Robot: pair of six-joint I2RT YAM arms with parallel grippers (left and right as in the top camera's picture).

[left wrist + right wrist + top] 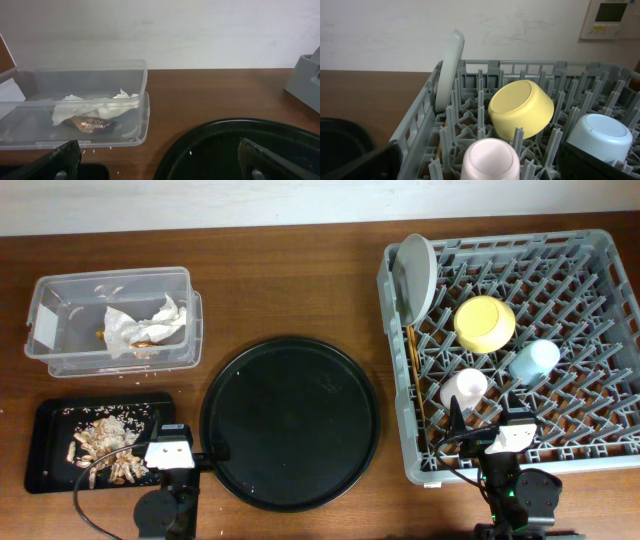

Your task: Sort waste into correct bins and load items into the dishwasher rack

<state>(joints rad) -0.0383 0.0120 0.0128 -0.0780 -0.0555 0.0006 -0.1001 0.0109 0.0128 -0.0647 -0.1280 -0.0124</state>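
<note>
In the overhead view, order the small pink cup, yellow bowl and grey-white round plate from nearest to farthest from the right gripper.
1. Small pink cup, just ahead.
2. Yellow bowl, middle.
3. Grey-white round plate, far left corner.

1. You see a brown wooden table (300, 280) carrying everything.
2. On your left, toward the back, the clear plastic tub (110, 363) sits on it.
3. The shallow black tray (45, 450) lies just in front of that tub.
4. The large round black tray (290, 425) rests mid-table.
5. On your right stands the grey dishwasher rack (398, 410), just beside the round tray.
</note>
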